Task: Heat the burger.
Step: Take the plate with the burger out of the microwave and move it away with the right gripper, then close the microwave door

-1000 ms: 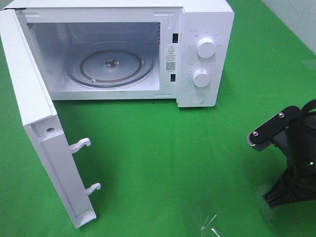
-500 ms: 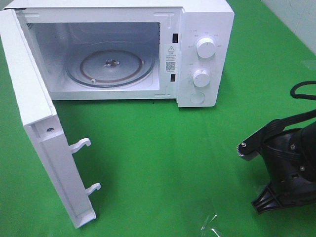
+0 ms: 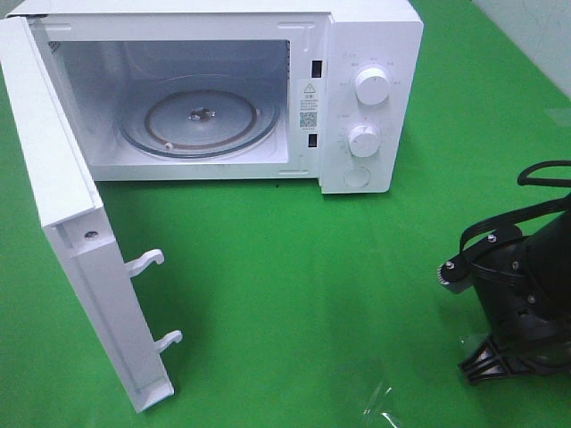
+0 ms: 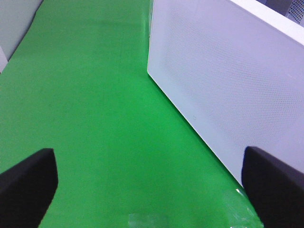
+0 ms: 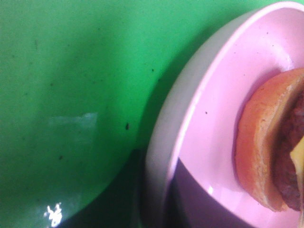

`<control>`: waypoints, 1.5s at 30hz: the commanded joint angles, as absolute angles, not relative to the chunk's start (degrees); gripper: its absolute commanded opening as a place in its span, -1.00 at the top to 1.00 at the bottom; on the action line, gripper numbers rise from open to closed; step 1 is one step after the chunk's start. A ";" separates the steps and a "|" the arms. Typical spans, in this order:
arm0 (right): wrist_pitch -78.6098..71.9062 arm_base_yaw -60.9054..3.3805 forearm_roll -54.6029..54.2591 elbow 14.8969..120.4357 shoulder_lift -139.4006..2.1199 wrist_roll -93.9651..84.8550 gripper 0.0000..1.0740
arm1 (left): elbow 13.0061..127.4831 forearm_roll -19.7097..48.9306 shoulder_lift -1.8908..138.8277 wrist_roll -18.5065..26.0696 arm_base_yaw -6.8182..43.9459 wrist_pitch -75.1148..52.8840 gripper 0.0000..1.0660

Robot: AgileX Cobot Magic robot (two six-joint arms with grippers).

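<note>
1. Exterior high view: a white microwave (image 3: pixel 268 89) stands at the back of the green worktop (image 3: pixel 294 294) with its door (image 3: pixel 80 241) swung fully out to the left of the view. The glass turntable (image 3: pixel 198 121) inside carries nothing. Two white knobs (image 3: pixel 372 86) sit one above the other on the control panel. The right arm (image 3: pixel 517 294) hangs low at the right edge of the view, black and cabled; its jaws are hidden under the arm's body. Neither the burger nor the left arm shows here.

2. Left wrist view: the left gripper (image 4: pixel 152 183) has its jaws spread wide, one dark finger (image 4: pixel 26 180) at each lower corner of the picture and only green worktop between them. They hold nothing and touch nothing. The outer face of the microwave door (image 4: pixel 223 80), dotted with fine mesh, stands just beside the gripper.

3. Right wrist view: the burger (image 5: pixel 273 142) lies on a pink plate (image 5: pixel 213 118) that sits on the green worktop. Only one edge of the burger shows: golden-brown bun, dark patty, a corner of yellow cheese. It is round, so it has no long axis to name; its layers appear edge-on at the frame's border, and I cannot tell how it is tilted. The right gripper's jaws are narrow, nearly closed. A dark shape covers the plate's near rim, yet whether the jaws pinch the rim I cannot tell.
</note>
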State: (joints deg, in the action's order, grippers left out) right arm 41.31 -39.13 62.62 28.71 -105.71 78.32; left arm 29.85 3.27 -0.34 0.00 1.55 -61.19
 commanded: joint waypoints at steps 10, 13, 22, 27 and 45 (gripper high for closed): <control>39.13 -38.50 64.74 28.48 -105.71 78.90 0.74 | 29.68 3.15 -0.46 0.00 1.49 -61.25 -0.83; 39.13 -38.50 64.74 28.48 -105.71 78.84 0.64 | 29.68 3.15 -0.46 0.00 1.49 -61.25 -0.83; 39.19 -38.50 60.05 28.48 -105.31 73.45 0.14 | 29.68 3.15 -0.46 0.00 1.49 -61.25 -0.83; 37.87 -38.56 56.15 28.48 -100.96 69.33 0.12 | 29.68 3.15 -0.46 0.00 1.49 -61.25 -0.83; 30.02 -38.56 35.24 28.48 -74.03 43.66 -0.28 | 29.68 3.15 -0.46 0.00 1.49 -61.25 -0.83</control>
